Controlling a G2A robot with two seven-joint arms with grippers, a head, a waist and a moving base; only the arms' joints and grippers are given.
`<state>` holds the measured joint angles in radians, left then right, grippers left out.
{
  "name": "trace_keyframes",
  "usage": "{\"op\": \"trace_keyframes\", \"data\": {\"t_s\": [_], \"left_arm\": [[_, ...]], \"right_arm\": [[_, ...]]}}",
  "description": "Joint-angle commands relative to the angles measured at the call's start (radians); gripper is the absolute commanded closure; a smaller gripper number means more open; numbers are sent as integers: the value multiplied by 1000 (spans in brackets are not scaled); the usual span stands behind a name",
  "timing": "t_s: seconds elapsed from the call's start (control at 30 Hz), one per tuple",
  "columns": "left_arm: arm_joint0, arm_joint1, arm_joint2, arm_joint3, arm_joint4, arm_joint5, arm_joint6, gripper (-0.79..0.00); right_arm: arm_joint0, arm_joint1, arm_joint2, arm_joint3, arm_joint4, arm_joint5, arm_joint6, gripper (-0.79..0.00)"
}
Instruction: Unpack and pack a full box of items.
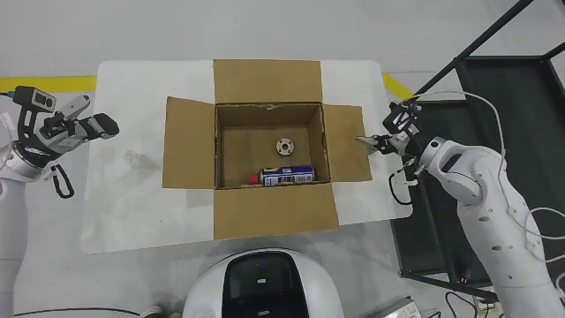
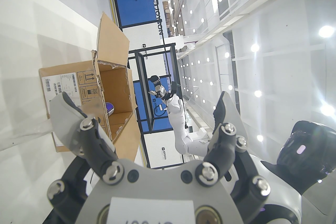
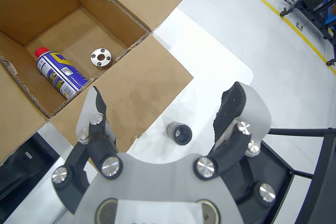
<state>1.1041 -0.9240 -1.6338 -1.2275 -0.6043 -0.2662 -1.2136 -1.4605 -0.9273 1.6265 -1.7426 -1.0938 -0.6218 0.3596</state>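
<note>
An open cardboard box stands in the middle of the white table, all flaps folded out. Inside lie a blue spray can with a red cap and a round metal flange. A short metal cylinder lies on the table beside the box's right flap. Right above it hangs my right gripper, open and holding nothing. My left gripper is open and empty, raised at the table's left edge, well away from the box.
A small clear item lies on the table left of the box. A black metal cart stands close against the table's right side. Yellow floor tape runs behind the table.
</note>
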Motion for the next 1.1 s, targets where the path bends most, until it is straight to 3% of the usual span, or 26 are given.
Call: {"op": "trace_keyframes", "data": {"t_s": [0.0,0.23,0.57,0.83,1.07], "left_arm": [[0,0,0,0,0,0,0,-785],[0,0,0,0,0,0,0,-785],[0,0,0,0,0,0,0,-785],[0,0,0,0,0,0,0,-785],[0,0,0,0,0,0,0,-785]], "right_arm": [[0,0,0,0,0,0,0,-785],[51,-3,1,195,95,47,49,-785],[217,-28,-129,569,105,91,7,-785],[302,-52,-227,697,120,55,-16,-785],[382,-71,-284,825,106,91,-36,-785]]}}
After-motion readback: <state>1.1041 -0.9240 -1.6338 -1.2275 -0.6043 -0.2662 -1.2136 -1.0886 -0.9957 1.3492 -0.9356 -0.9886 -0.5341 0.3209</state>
